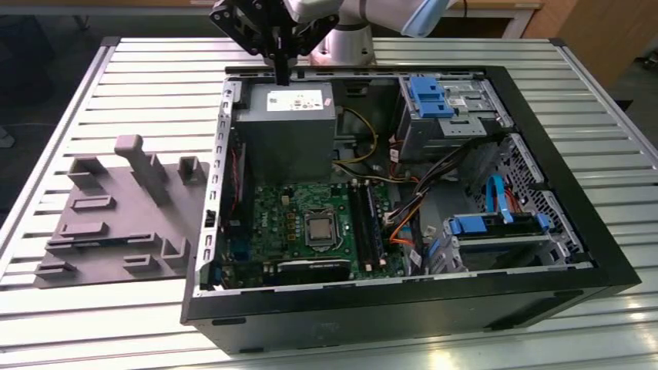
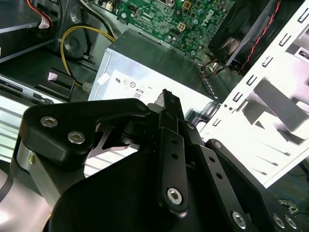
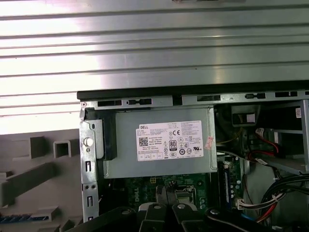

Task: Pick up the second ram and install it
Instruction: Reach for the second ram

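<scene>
From my station I have the gripper [image 1: 280, 75] hanging at the 12 o'clock edge of the open computer case [image 1: 411, 312], just over the far end of the grey power supply [image 1: 283, 127]. In the second wrist view its fingers [image 2: 170, 145] look pressed together, and I can see nothing pinched between them. I cannot pick out the second ram for certain. My best guess is a thin bluish strip [image 3: 19, 219] lying on the grey fixture block [image 1: 113, 223], which sits on the slatted table [image 1: 134, 62] at 9 o'clock from the case and well apart from the gripper. The long black slots [image 1: 366, 223] on the green motherboard [image 1: 293, 223] lie at about 5 o'clock from the power supply, inside the case. I judge the task to be at the pick-up step, with the stick not yet in hand and the install not begun. A grasp would call for the fingers to part and to line up squarely across the stick's thin faces. The approach has to clear the case wall and the fixture's upright posts.
</scene>
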`<state>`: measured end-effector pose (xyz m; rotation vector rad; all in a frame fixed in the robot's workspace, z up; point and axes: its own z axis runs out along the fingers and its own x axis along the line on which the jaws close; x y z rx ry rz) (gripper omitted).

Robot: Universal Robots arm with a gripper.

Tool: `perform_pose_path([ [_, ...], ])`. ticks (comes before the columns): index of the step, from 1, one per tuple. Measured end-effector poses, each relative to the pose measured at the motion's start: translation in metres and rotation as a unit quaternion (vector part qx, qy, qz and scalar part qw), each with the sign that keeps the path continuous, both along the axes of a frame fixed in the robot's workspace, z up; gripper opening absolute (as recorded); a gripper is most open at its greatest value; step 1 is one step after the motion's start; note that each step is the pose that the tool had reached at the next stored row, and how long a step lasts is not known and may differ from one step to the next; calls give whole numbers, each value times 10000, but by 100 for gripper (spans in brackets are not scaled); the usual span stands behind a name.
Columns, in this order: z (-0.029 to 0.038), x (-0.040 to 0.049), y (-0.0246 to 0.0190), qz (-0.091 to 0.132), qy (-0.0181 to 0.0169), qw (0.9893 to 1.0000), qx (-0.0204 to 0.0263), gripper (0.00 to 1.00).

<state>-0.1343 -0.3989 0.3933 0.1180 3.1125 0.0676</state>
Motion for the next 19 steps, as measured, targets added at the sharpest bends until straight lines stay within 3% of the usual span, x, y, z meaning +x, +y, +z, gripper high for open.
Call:
perform_pose_path([
  [19,0,-67,0,0,0,10000,0,11],
])
